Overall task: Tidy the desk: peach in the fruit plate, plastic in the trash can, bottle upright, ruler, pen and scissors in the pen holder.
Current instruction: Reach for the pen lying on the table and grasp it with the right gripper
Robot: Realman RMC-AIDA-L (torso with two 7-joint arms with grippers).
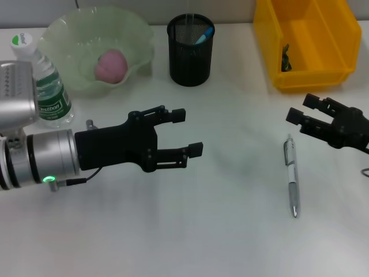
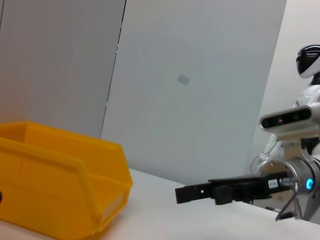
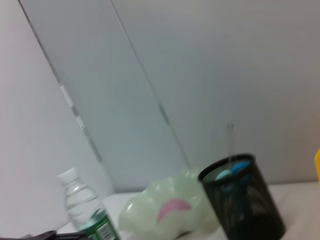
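The left pincer is hovering over the middle of the surface, its jaws standing wide apart and gripping nothing. The right pincer is hanging at the right side, just beyond the tip of the pen — jaws parted, nothing between them. The pen is lying flat on the surface, apart from both pincers. The peach is sitting in the plate. The bottle is standing upright beside it. The holder is carrying a blue-handled item; the yellow bin is holding a dark scrap — its nature cannot be told.
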